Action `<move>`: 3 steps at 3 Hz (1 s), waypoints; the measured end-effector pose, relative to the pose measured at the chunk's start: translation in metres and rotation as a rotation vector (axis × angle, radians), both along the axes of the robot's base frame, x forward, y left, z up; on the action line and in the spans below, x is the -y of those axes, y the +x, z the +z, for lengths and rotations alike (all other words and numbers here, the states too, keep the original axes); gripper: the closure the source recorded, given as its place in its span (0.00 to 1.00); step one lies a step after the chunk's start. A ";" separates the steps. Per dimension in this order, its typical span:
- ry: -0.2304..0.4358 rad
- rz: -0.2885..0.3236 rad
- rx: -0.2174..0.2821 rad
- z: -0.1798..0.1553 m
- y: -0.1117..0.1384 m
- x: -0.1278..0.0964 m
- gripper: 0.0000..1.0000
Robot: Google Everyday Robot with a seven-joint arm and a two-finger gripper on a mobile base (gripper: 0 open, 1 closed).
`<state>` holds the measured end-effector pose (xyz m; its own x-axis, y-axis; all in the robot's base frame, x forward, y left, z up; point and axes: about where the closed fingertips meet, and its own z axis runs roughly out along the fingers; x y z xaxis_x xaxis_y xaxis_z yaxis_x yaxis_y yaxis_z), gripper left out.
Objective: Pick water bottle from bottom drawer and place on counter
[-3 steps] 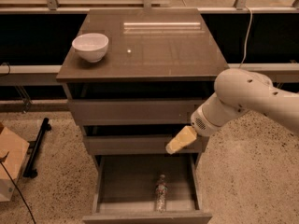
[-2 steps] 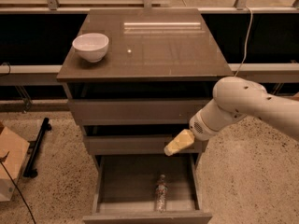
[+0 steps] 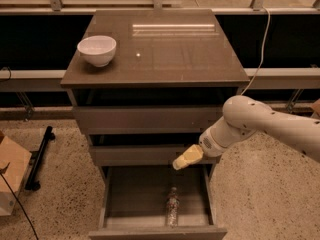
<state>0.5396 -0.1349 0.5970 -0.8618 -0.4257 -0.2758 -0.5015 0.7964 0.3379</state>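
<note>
Gripper [image 3: 181,162] above open bottom drawer [image 3: 150,232]

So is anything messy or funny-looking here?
Only the bottle: it lies on its side in the open bottom drawer, not standing. The gripper hovers above it. The bowl sits upright on the counter.

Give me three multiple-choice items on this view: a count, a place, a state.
1. White bowl count on the counter: A none, B one, C two.
2. The gripper is: A above the open bottom drawer, B over the counter, C at the bowl.
3. The water bottle is: A gripped, B standing upright, C lying in the drawer.
B: one bowl sits at the counter's left side. A: the gripper hangs before the middle drawer front. C: the bottle lies on the drawer floor, apart from the gripper.
</note>
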 end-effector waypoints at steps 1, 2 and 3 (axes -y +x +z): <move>0.003 -0.001 -0.008 -0.005 -0.001 0.000 0.00; -0.006 -0.040 -0.028 -0.015 0.002 -0.002 0.00; -0.039 -0.121 -0.083 -0.047 0.008 -0.003 0.00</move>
